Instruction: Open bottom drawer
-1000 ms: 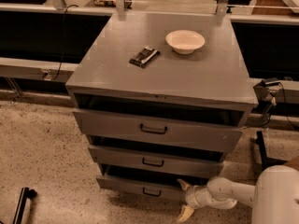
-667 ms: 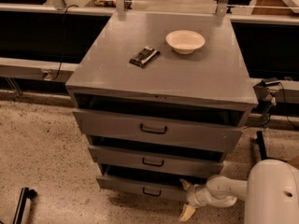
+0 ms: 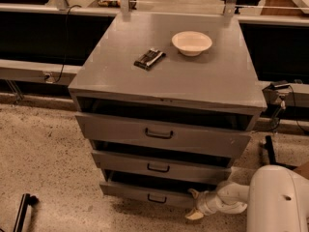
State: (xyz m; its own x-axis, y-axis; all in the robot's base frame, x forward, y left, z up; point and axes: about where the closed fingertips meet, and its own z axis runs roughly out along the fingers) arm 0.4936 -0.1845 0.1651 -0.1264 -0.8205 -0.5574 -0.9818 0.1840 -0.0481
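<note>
The bottom drawer (image 3: 130, 190) was found slightly ajar at lower centre, the gripper (image 3: 194, 205) placed at its right end with jaws spread. With nothing gripped, a slip off the front edge could be expected.

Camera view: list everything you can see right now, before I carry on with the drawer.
cabinet: one, grey, centre, on the floor
top drawer: one, grey, black handle, pulled out a little
middle drawer: one, grey, black handle, pulled out a little
bottom drawer: one, grey, black handle, lowest, partly out
bowl: one, white, on the cabinet top, rear right
packet: one, dark, on the cabinet top, left of the bowl
black frame: one, on the floor, lower left
floor: speckled beige
arm: one, white, lower right
gripper: one, pale, open, at the bottom drawer's right end
</note>
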